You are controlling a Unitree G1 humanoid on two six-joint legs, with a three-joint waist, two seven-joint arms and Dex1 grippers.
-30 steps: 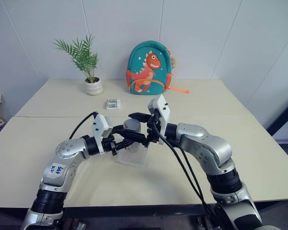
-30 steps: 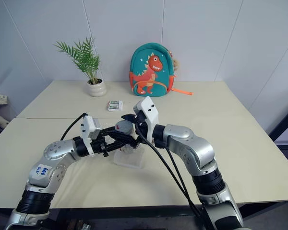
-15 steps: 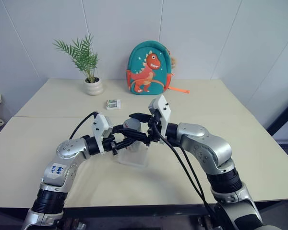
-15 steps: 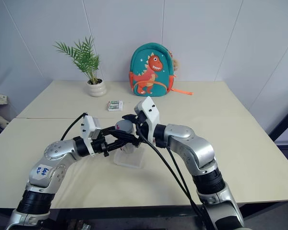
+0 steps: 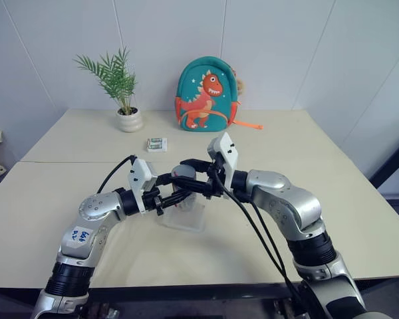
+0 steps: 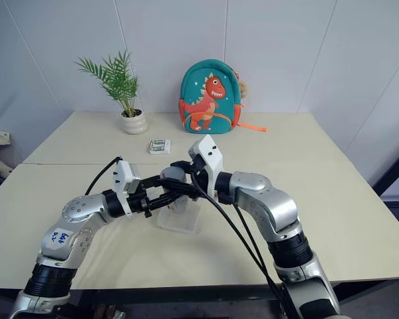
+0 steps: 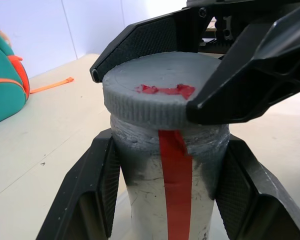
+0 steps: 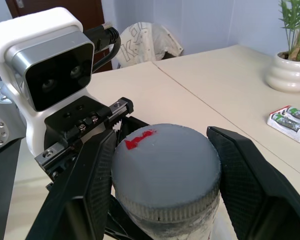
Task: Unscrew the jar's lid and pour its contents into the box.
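You have the jar (image 7: 167,200) held upright in the air just above the box (image 5: 183,218), which sits on the table (image 5: 319,153) directly beneath both grippers. The left gripper (image 7: 165,200) is clamped narrow on the jar's clear body, one finger (image 7: 97,185) pressed against each side, and a red strip of tape runs down the wall between them. The lid (image 8: 166,172) is on top of the jar, grey with a ribbed edge and a red mark on its flat face. Your right gripper (image 8: 165,175) reaches in from the opposite side and is closed on that lid: its two fingers (image 8: 242,175) sit against the rim on either side, with no gap you can make out. In the head views the two grippers meet over the box, the right one slightly higher than the left. You cannot make out the contents through the jar's wall.

Beyond the box, toward the wall, lies a small white-green packet (image 5: 157,143). Further back from the box stand a white plant pot (image 5: 129,120) with a green plant, off to the robot's left, and a teal dinosaur backpack (image 5: 207,96) against the wall.
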